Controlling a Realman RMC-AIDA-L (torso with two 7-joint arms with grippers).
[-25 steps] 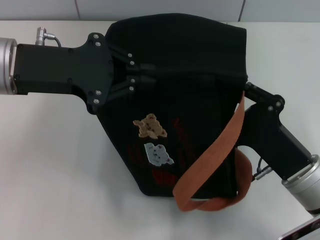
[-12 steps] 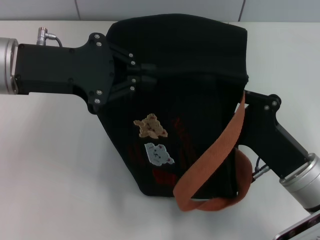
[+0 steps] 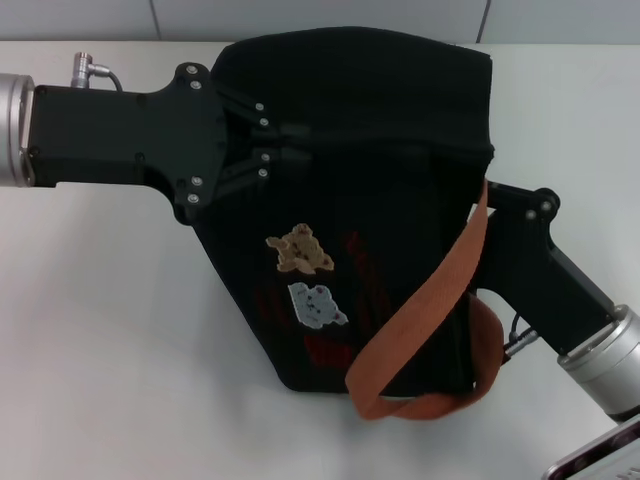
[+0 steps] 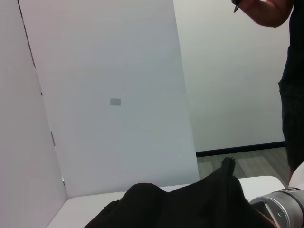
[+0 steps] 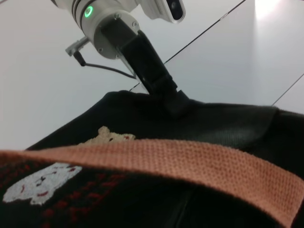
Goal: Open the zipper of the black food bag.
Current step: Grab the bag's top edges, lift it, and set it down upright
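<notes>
Pinching the black food bag (image 3: 370, 200) mid-worktop with our left claw (image 3: 300, 150) closed on its upper fabric, right claw (image 3: 485, 205) hidden behind the strap, grip unreadable, we risk dragging the bag instead of the unseen zipper.

Left tool (image 3: 295, 150) reaches in level; right tool (image 3: 480, 205) angles up.

The black food bag (image 3: 370, 200) lies mid-table (image 3: 100, 330); left gripper (image 3: 290, 150) at 9 o'clock, right gripper (image 3: 480, 200) at 3 o'clock.
</notes>
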